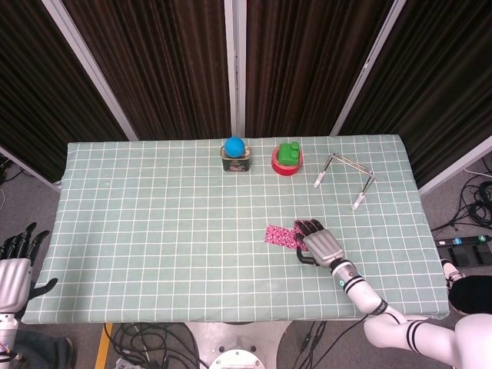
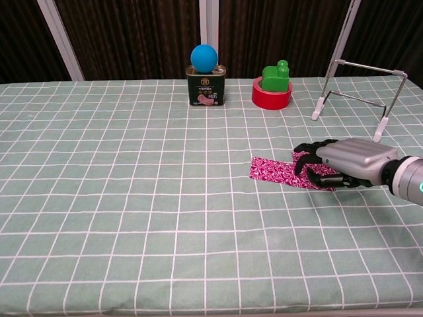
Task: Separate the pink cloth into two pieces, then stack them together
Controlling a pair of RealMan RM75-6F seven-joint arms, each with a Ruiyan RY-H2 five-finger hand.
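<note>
Left hand (image 1: 14, 269) hangs off the left table edge, near side, fingers apart, holding nothing, well away from the work. Far centre: can (image 1: 234, 159) with blue ball (image 1: 234, 145), then red ring (image 1: 286, 163) with green block (image 1: 289, 152), wire stand (image 1: 344, 179) far right. Pink cloth (image 2: 275, 171) lies flat right of centre, near side, its right end under the right hand (image 2: 344, 163). That hand is palm down, low over the table, fingers curled onto the cloth's right end; can't tell if it pinches fabric or only presses on it. Risks, as I judge: both pieces drag along together if the fingers catch both layers; fingers slip off the thin fabric; the tablecloth (image 1: 154, 231) bunches under the fingertips. Forearm comes in from the near right.
</note>
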